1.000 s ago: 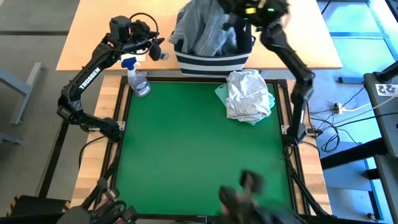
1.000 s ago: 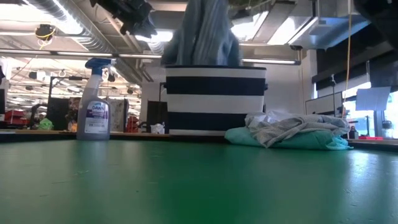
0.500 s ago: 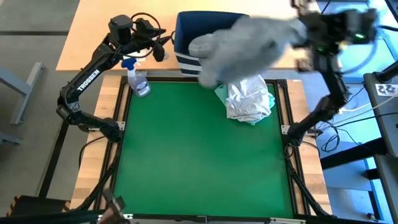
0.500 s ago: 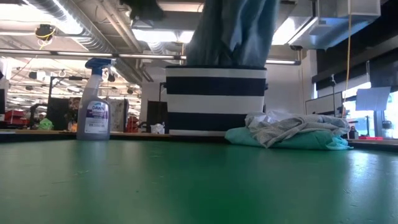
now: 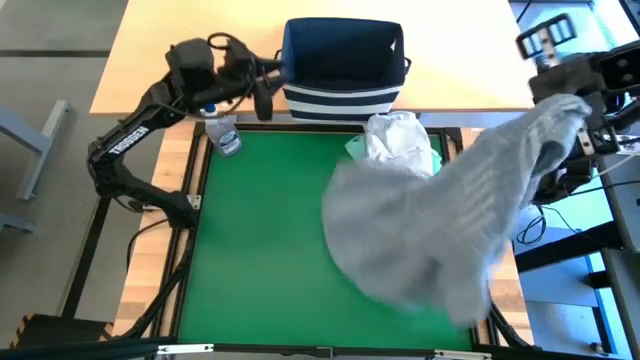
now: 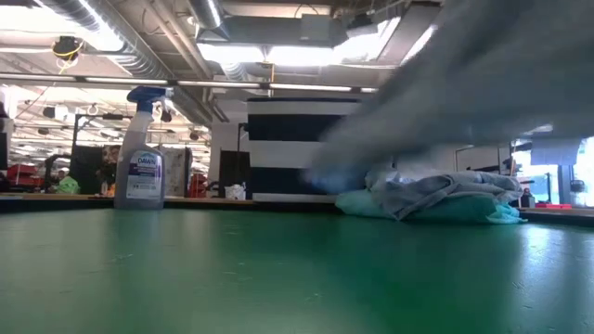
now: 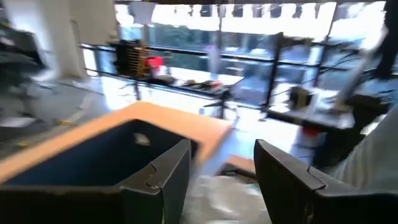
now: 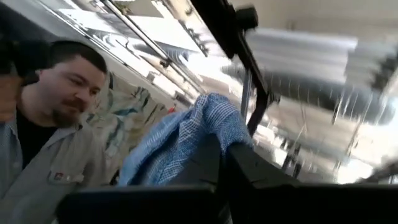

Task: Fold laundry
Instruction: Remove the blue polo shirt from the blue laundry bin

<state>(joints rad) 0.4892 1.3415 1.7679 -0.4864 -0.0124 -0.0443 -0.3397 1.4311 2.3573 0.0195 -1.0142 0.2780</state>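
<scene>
My right gripper (image 8: 221, 152) is raised beyond the table's right edge, shut on the grey-blue striped shirt (image 5: 430, 230). The shirt streams from it, blurred, over the right half of the green mat (image 5: 260, 240). A white t-shirt (image 5: 400, 140) lies crumpled on a mint garment (image 5: 353, 148) at the mat's far right. My left gripper (image 5: 263, 90) hovers open beside the left wall of the striped basket (image 5: 342, 60), with nothing between its fingers (image 7: 161, 180). My right gripper pinches a bunched part of the shirt (image 8: 199, 127) between its two fingers, and the cloth bulges past the fingertips. Several layers are gathered there. The fingers slant upward. The rest of the shirt (image 6: 445, 102) trails down and toward the table's left, clear of the basket.
A spray bottle (image 5: 222, 135) stands at the mat's far left corner, close under my left arm. The left half of the mat is bare. A person (image 8: 43, 124) shows at the left of the right wrist view.
My right gripper has swung from above the basket up and toward the table's right edge, still shut. It has drawn the shirt out of the basket, and the shirt now flies spread over the mat's right half. My left gripper has turned a little toward the basket, still open.
</scene>
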